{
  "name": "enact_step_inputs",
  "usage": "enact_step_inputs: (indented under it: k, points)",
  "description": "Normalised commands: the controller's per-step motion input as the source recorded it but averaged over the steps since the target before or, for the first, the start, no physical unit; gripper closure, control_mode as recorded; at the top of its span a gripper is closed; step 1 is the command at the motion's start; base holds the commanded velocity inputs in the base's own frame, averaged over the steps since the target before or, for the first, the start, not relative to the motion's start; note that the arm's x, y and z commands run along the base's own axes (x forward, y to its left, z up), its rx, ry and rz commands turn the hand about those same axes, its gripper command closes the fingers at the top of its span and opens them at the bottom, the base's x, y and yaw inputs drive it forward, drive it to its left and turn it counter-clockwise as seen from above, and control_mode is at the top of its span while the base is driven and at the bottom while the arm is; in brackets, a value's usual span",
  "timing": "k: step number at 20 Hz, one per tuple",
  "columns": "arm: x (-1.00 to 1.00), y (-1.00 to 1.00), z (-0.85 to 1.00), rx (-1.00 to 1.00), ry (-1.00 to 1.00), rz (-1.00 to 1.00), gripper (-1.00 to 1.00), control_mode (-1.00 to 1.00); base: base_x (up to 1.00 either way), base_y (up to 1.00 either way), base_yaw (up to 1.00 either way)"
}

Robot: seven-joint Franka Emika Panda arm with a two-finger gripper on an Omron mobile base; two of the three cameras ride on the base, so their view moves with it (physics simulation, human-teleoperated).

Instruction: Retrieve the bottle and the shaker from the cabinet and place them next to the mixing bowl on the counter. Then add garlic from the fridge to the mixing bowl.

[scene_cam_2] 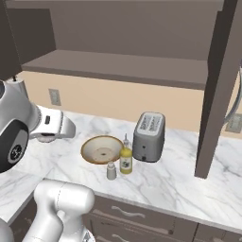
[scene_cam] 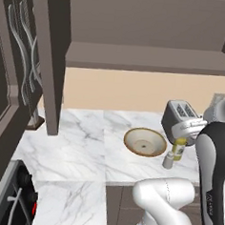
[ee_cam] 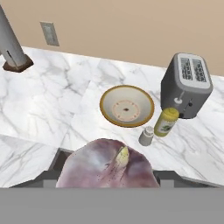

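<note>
A purple-white garlic bulb [ee_cam: 105,168] sits between the fingers of my gripper [scene_cam_2: 70,128], which is shut on it, above the counter [scene_cam: 73,145] to the left of the mixing bowl [ee_cam: 127,106]. The tan-rimmed bowl [scene_cam: 145,142] is cream inside and holds nothing. Just right of it stand the yellow bottle [ee_cam: 166,121] and the small grey shaker [ee_cam: 146,136], side by side near the counter's front edge. The open cabinet [scene_cam: 147,57] hangs above with a bare shelf. The fridge is out of view.
A silver toaster [ee_cam: 187,85] stands behind the bottle. An open cabinet door [scene_cam: 54,57] reaches down close to the counter at the left, and another door [scene_cam_2: 217,85] hangs at the right. A wall outlet [scene_cam_2: 55,97] is on the beige backsplash. A dark stove [scene_cam: 17,197] is at the lower left.
</note>
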Motion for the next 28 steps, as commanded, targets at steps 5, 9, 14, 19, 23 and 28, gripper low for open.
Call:
enact_step_inputs:
  k: [5,9,14,19,23,28]
  points:
    - [0.00,0.00,0.00,0.00,0.00,0.00,1.00,1.00,0.05,0.00,-0.02]
    - [0.00,0.00,0.00,0.00,0.00,0.00,1.00,1.00,0.00,0.00,0.00]
    - [0.00,0.00,-0.03,0.01,0.03,0.00,1.00,-1.00,0.00,0.00,0.00]
    - [0.05,0.00,-0.41,0.06,0.08,-0.02,1.00,-1.00,0.00,0.00,0.00]
    - [0.09,0.02,-0.29,0.01,0.02,-0.07,1.00,-1.00,0.00,0.00,0.00]
    - [0.57,0.01,-0.26,-0.06,0.02,-0.09,1.00,-1.00,0.00,0.00,0.00]
